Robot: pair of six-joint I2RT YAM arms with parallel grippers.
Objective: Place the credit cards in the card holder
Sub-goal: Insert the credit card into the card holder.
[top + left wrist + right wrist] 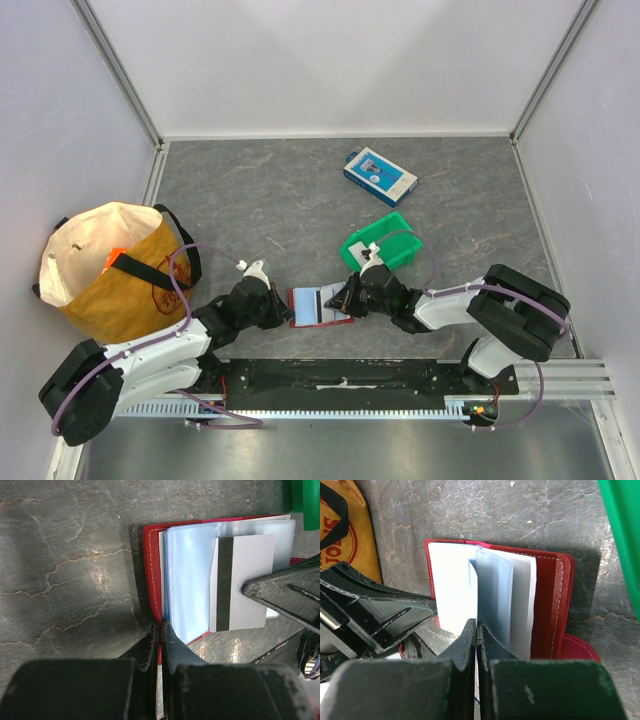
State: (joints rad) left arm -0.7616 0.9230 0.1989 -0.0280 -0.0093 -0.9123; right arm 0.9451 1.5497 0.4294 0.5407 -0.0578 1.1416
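Observation:
The red card holder [298,306] lies open on the grey table between my two arms, its pale blue plastic sleeves [190,580] facing up. My left gripper [162,630] is shut on the near edge of the holder's red cover [150,570]. A white credit card with a black stripe [245,580] lies partly pushed into a clear sleeve. My right gripper [477,627] is shut on this card's outer end, and from the left wrist its black finger [285,587] covers that end. From the right wrist the holder [547,605] shows with its sleeves fanned up. Another white card lies in the green bin.
A green plastic bin [380,243] stands just behind the right gripper. A blue-and-white box [380,172] lies further back. A tan bag [110,270] with dark straps stands at the left, close to the left arm. Walls enclose the table on three sides.

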